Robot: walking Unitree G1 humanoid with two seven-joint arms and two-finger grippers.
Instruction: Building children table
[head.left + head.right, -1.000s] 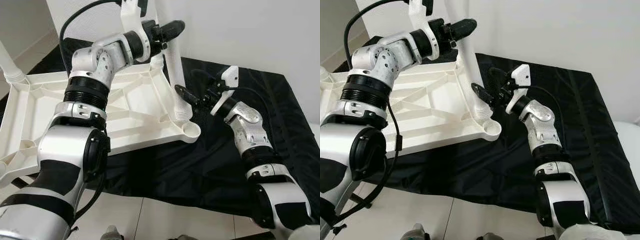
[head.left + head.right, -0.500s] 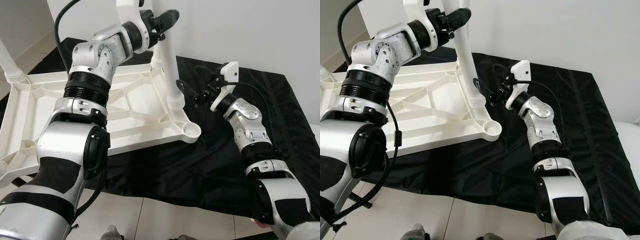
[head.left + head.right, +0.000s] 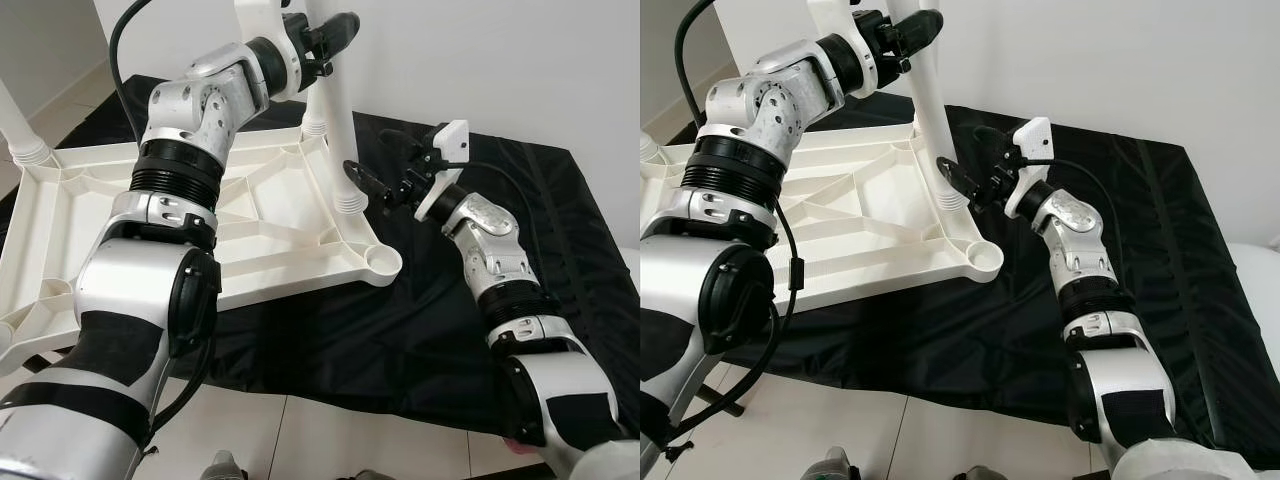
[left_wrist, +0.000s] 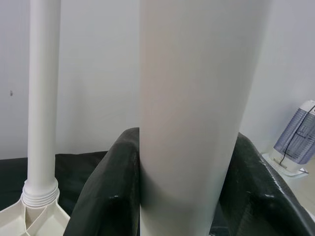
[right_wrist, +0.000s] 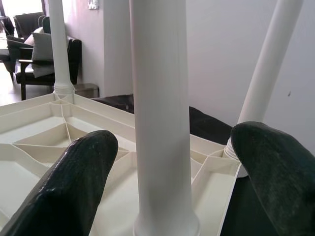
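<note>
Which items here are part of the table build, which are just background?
In the job:
- white table top, upside down
- white leg, held by left gripper
- right gripper, open beside the leg's base
- fitted legs

Just around:
- black cloth
- heater
- armchair

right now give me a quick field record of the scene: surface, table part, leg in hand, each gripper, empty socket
surface: black cloth on a low platform
table part: white tabletop lying upside down, ribs up
leg in hand: white leg held upright, its threaded end above the tabletop, short of the corner socket
left gripper: left gripper clamped on the leg's upper part
right gripper: right gripper open, fingers either side of the leg's lower end
empty socket: corner socket at the near right corner
</note>
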